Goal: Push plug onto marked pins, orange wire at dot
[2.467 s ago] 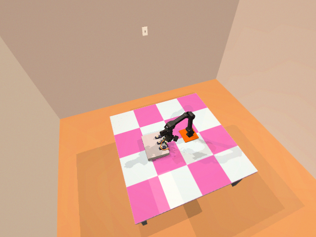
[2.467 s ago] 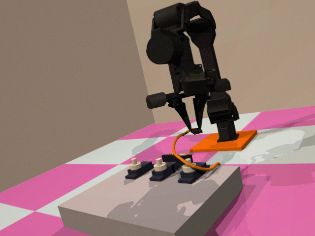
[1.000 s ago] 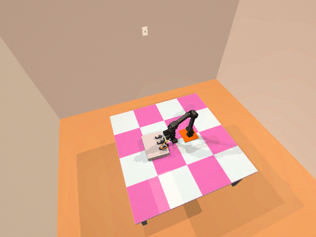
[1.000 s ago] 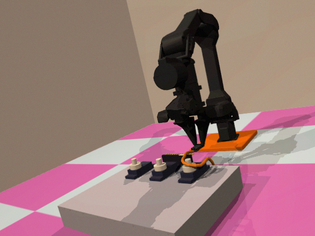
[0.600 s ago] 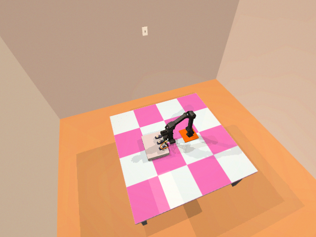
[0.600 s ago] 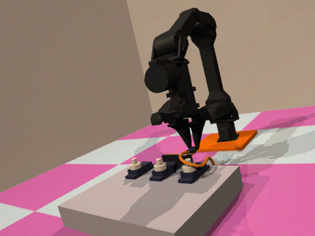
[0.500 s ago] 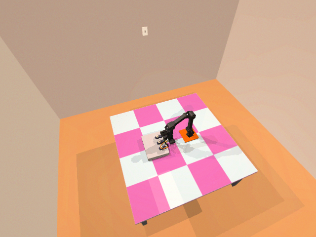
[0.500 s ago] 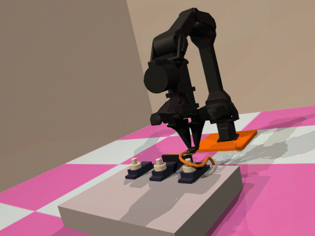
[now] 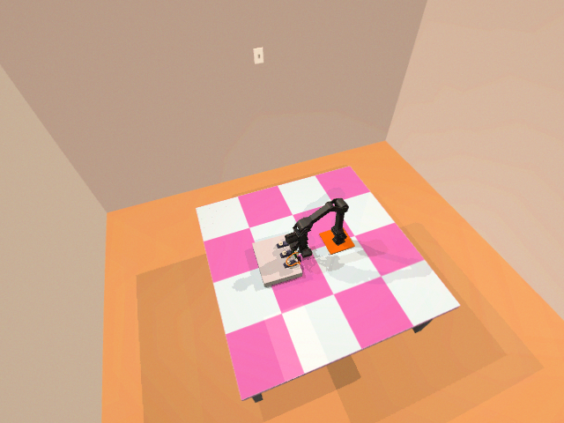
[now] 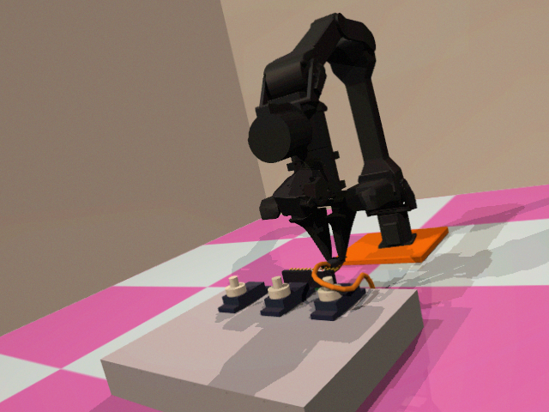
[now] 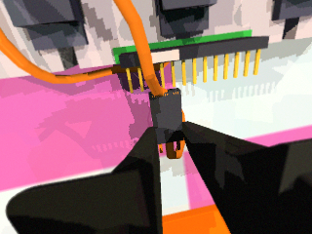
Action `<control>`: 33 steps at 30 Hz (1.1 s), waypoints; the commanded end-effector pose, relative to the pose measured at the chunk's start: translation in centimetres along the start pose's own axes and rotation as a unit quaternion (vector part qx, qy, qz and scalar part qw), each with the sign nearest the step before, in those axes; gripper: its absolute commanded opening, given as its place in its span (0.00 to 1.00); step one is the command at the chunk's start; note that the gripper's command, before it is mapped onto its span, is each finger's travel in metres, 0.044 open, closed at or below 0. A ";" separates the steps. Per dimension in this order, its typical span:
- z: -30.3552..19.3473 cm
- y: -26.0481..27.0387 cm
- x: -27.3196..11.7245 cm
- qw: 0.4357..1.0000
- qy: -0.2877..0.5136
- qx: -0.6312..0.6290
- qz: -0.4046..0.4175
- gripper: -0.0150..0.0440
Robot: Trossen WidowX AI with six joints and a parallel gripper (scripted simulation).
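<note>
My gripper (image 11: pixel 168 130) (image 10: pixel 335 261) is shut on the black plug (image 11: pixel 167 111), which sits between the fingertips. In the wrist view the plug's far end, with small orange marks, faces the row of yellow metal pins (image 11: pixel 214 67) and is close to the pin tips near the left part of the row. Whether it touches them cannot be told. The orange lead (image 11: pixel 135 30) (image 10: pixel 316 276) loops over the pins and partly hides them. A pale band (image 11: pixel 165 56) marks the black header (image 11: pixel 224 47) above some pins. The band's dot is not clear.
The grey holder block (image 10: pixel 266 367) (image 9: pixel 273 262) carries three dark servos with cream hubs, one servo (image 10: pixel 328 305) beside the lead loop. The arm's orange base plate (image 10: pixel 381 255) (image 9: pixel 330 246) is behind the gripper. A green strip (image 11: pixel 195 39) runs along the header.
</note>
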State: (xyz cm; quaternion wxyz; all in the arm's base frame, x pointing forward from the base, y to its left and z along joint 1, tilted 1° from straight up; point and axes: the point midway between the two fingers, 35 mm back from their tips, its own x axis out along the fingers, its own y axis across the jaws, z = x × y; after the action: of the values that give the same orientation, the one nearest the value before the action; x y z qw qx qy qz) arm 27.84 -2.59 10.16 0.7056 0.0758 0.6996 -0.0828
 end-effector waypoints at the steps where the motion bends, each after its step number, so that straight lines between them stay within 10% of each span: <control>1: 0.8 0.0 -0.2 1.000 -0.009 0.000 0.000 0.25; 33: 2.2 0.0 -0.3 1.000 -0.010 0.000 0.000 0.25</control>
State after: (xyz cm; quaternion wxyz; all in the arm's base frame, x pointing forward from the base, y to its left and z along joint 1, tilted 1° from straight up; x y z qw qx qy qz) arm 29.37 -2.95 10.24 0.7043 0.0763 0.7009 -0.0836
